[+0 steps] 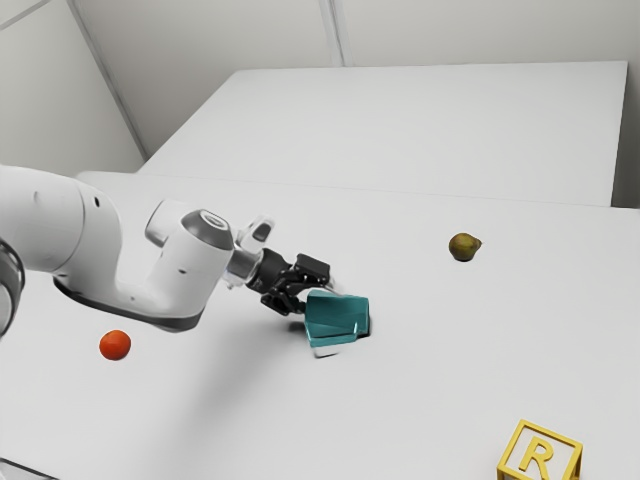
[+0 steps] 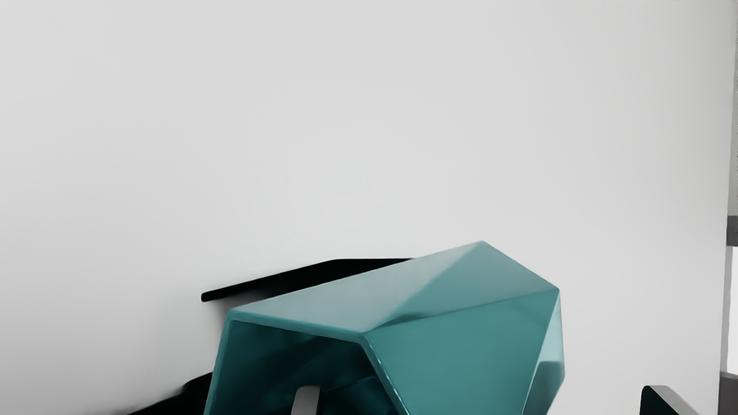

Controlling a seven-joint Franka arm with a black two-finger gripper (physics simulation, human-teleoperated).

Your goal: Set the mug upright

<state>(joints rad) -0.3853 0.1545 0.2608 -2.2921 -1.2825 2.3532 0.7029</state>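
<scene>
Your black two-finger gripper [image 1: 311, 289] is wide, with its two fingers far apart and not pinching anything. It is right by the teal, shiny mug with flat sides [image 1: 337, 316]. The mug is lying on its side on the smooth white table [image 1: 420, 410], so it is not standing up. In the wrist view, you can see into its open mouth. One fingertip [image 2: 305, 402] is at the mouth, and the other is out past the mug's side, with a gap. You cannot tell if the first one touches the mug.

Farther out, a round orange ball [image 1: 115, 345] sits near the white and grey arm [image 1: 190, 270]. A brownish-green pear [image 1: 463, 247] and a yellow block with an R [image 1: 540, 456] sit toward the exterior view's right.
</scene>
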